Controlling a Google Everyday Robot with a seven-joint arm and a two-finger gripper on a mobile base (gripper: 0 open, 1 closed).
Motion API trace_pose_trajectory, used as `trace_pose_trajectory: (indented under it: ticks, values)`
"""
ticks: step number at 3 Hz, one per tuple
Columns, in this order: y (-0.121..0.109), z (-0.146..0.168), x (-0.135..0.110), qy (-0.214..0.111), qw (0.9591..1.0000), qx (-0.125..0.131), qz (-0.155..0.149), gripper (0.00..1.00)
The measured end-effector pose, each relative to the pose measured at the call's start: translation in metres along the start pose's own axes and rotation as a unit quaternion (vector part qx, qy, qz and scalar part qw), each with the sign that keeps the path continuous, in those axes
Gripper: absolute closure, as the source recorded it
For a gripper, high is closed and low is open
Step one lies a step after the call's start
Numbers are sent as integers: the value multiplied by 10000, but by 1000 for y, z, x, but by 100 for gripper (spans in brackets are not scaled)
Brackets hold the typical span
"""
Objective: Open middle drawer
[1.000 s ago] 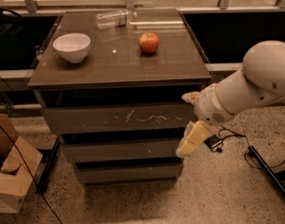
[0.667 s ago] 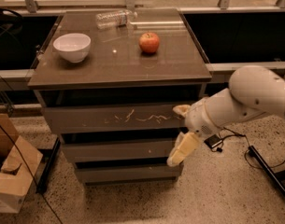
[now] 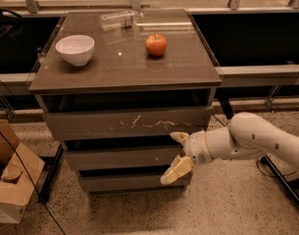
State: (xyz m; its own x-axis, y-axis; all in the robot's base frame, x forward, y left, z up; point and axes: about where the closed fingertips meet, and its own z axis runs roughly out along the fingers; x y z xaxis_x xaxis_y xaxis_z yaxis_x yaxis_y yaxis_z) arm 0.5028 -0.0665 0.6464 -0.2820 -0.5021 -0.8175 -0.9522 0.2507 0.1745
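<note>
Speckled flooring lies under a brown cabinet whose surface (image 3: pixel 188 67) carries a white bowl (image 3: pixel 75 49), an apple (image 3: pixel 156 44) and a lying bottle (image 3: pixel 120 19). The middle drawer (image 3: pixel 119 158) sits closed below the scratched front (image 3: pixel 127 124). At its right end the gripper (image 3: pixel 177 154) has its fingers (image 3: pixel 176 171) spread wide, released, straddling the front's height; contact is unclear.

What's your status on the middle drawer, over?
Gripper open, straddling middle drawer front, right end. Drawer looks shut. Cardboard box on floor left, off its path.
</note>
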Motion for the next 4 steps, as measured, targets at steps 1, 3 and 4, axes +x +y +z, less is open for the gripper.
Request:
trace_pose_trajectory:
  ticks: [1,3,4]
  values:
    - [-15,43,32,-774,9954,-259,506,0]
    - [-29,64,55,-663,9948,-65,766,0]
    - [-62,90,77,-526,9951,277,787,0]
